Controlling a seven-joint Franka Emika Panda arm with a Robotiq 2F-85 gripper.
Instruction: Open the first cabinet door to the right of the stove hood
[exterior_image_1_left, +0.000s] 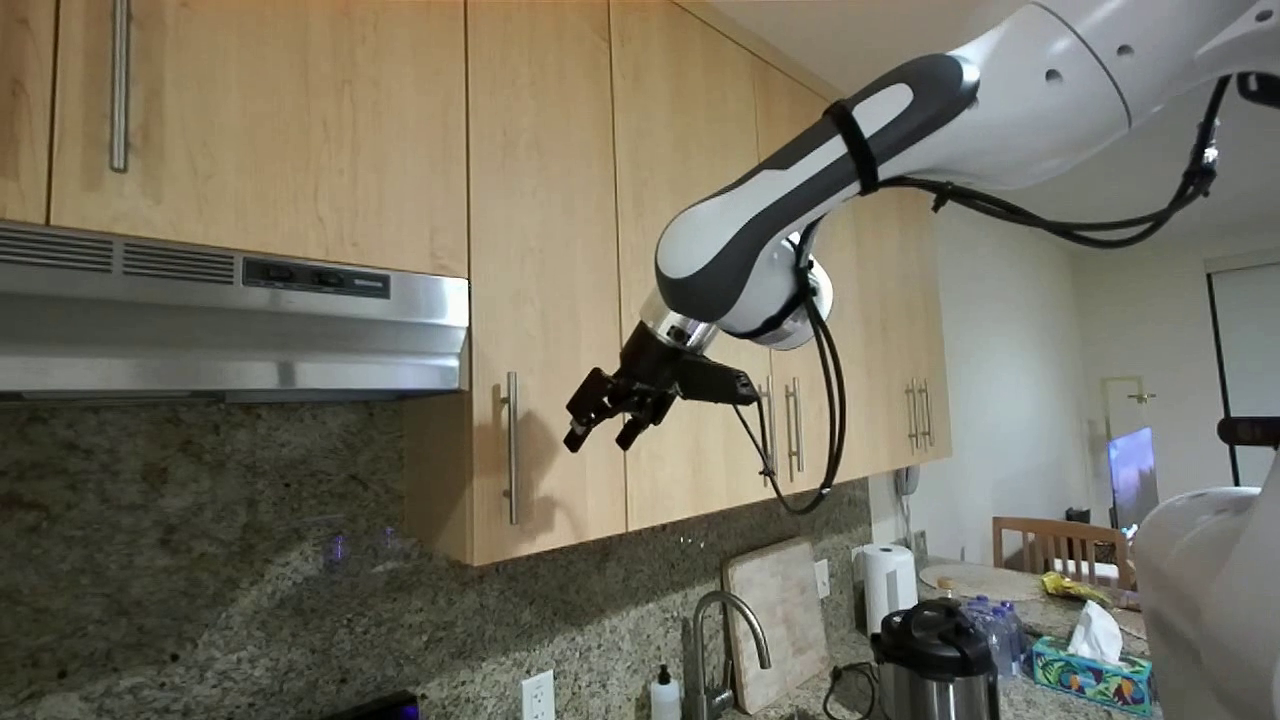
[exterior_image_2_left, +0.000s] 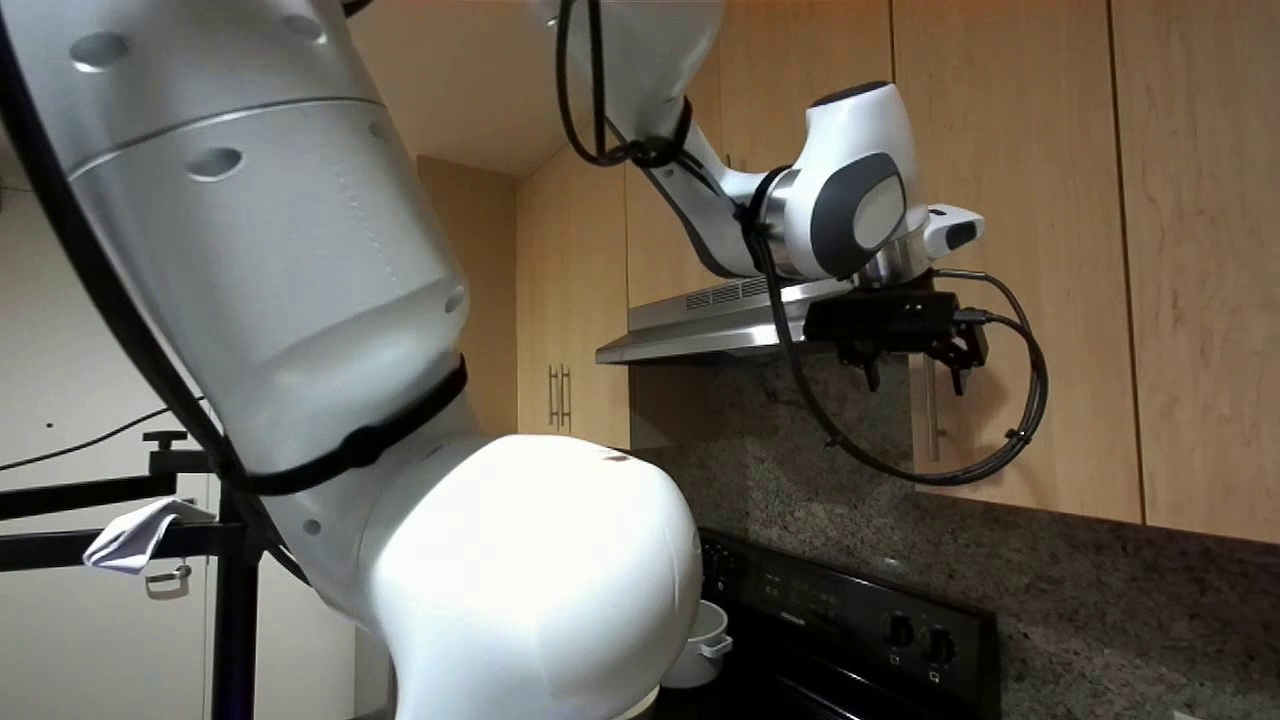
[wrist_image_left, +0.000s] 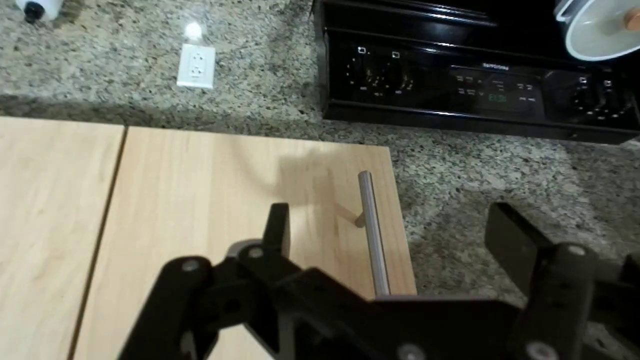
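Squarely in, then out along a curve

First, the door (exterior_image_1_left: 545, 300) is closed, directly right of the hood (exterior_image_1_left: 235, 330) in an exterior view, its upright handle (exterior_image_1_left: 513, 450) low on the hood side. The gripper (exterior_image_1_left: 602, 439) hangs near it, with no contact to be seen, its fingers (wrist_image_left: 276, 225) spread wide and holding nothing; in the wrist view the handle shows between them.

To take it well, tip the gripper up, since the fingers point downward, so that they meet the handle more squarely. Move in with one finger on each side, and stop short of jamming them into the door. Then clamp firmly.

With the handle beside the hood, the door probably pivots on its opposite edge: pull in an arc, not straight back, and let the gripper turn as the door comes. Watch the arm (exterior_image_1_left: 930, 140), which reaches across the likely swing; the looped cables (exterior_image_2_left: 950, 478) could also snag.
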